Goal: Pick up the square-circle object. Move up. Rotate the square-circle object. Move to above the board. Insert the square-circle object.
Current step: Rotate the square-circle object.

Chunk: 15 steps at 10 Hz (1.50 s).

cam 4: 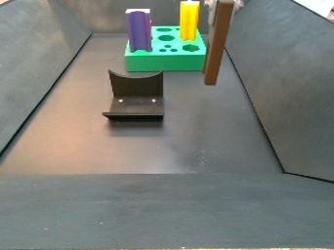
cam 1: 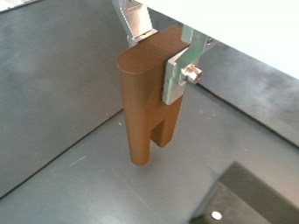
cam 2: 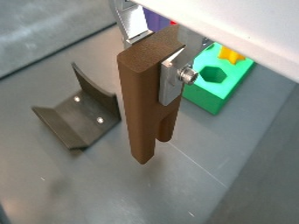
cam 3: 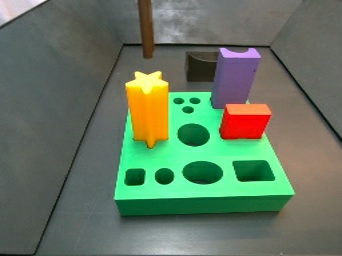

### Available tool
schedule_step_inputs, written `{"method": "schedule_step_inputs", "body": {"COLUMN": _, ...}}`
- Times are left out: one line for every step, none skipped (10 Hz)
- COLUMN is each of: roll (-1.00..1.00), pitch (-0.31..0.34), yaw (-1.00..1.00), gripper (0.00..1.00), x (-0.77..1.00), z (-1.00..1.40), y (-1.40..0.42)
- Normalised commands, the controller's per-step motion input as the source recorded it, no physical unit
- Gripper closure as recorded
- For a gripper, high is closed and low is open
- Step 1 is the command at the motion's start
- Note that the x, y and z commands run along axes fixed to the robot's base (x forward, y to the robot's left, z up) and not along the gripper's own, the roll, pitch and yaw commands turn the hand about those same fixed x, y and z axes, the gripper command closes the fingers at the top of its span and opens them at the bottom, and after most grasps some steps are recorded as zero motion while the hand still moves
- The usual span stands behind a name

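My gripper [cam 1: 160, 52] is shut on the top of the square-circle object [cam 1: 146, 105], a dark brown tall piece. It hangs upright with its two peg legs pointing down, clear of the dark floor. Both wrist views show this grip [cam 2: 156, 52], with a silver finger [cam 2: 173, 77] flat against the piece [cam 2: 142, 105]. In one side view only the piece shows [cam 3: 146, 25] [cam 4: 220, 44]; in the other the gripper's fingertips also show at the top edge. The green board [cam 3: 201, 205] lies on the floor and also shows in a wrist view [cam 2: 216, 94] and a side view [cam 4: 163, 61]. The piece is off to one side of it.
A yellow star prism [cam 3: 147, 110], a purple notched block [cam 3: 237, 75] and a red cube [cam 3: 246, 120] stand in the board. The dark fixture [cam 4: 135, 96] stands on the floor in front of the board and shows in a wrist view [cam 2: 79, 118]. Sloped dark walls enclose the floor.
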Motion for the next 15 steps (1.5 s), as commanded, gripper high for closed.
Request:
{"method": "schedule_step_inputs", "body": {"roll": -0.01, "pitch": 0.079, "yaw": 0.00, "gripper": 1.00, "x": 0.12, "z": 0.67, "y": 0.03}}
{"method": "schedule_step_inputs", "body": {"roll": -0.01, "pitch": 0.074, "yaw": 0.00, "gripper": 1.00, "x": 0.06, "z": 0.49, "y": 0.02}}
{"method": "schedule_step_inputs", "body": {"roll": -0.01, "pitch": 0.065, "yaw": 0.00, "gripper": 1.00, "x": 0.03, "z": 0.34, "y": 0.02}}
{"method": "schedule_step_inputs", "body": {"roll": 0.00, "pitch": 0.062, "yaw": 0.00, "gripper": 1.00, "x": 0.02, "z": 0.24, "y": 0.02}}
{"method": "schedule_step_inputs", "body": {"roll": -0.23, "pitch": 0.164, "yaw": 0.09, "gripper": 1.00, "x": 0.00, "z": -1.00, "y": 0.00}}
{"method": "schedule_step_inputs", "body": {"roll": -0.23, "pitch": 0.147, "yaw": 0.08, "gripper": 1.00, "x": 0.01, "z": -1.00, "y": 0.00}}
{"method": "schedule_step_inputs", "body": {"roll": -0.22, "pitch": 0.105, "yaw": 0.07, "gripper": 1.00, "x": 0.02, "z": -1.00, "y": 0.00}}
{"method": "schedule_step_inputs", "body": {"roll": -0.18, "pitch": 0.037, "yaw": 0.03, "gripper": 1.00, "x": 0.03, "z": -1.00, "y": 0.01}}
{"method": "schedule_step_inputs", "body": {"roll": -0.16, "pitch": -0.007, "yaw": 0.01, "gripper": 1.00, "x": 0.03, "z": -1.00, "y": 0.01}}
{"method": "schedule_step_inputs", "body": {"roll": -0.14, "pitch": -0.047, "yaw": -0.01, "gripper": 1.00, "x": 0.02, "z": -1.00, "y": 0.02}}
{"method": "schedule_step_inputs", "body": {"roll": -0.14, "pitch": -0.059, "yaw": -0.02, "gripper": 1.00, "x": 0.02, "z": -1.00, "y": 0.02}}
{"method": "schedule_step_inputs", "body": {"roll": -0.14, "pitch": -0.063, "yaw": -0.02, "gripper": 1.00, "x": 0.02, "z": -0.78, "y": 0.01}}
{"method": "schedule_step_inputs", "body": {"roll": -0.15, "pitch": -0.062, "yaw": -0.02, "gripper": 1.00, "x": 0.02, "z": -0.67, "y": 0.01}}
{"method": "schedule_step_inputs", "body": {"roll": -0.15, "pitch": -0.062, "yaw": -0.02, "gripper": 1.00, "x": 0.02, "z": -0.46, "y": 0.01}}
{"method": "schedule_step_inputs", "body": {"roll": -0.15, "pitch": -0.067, "yaw": -0.02, "gripper": 1.00, "x": 0.02, "z": -0.35, "y": 0.01}}
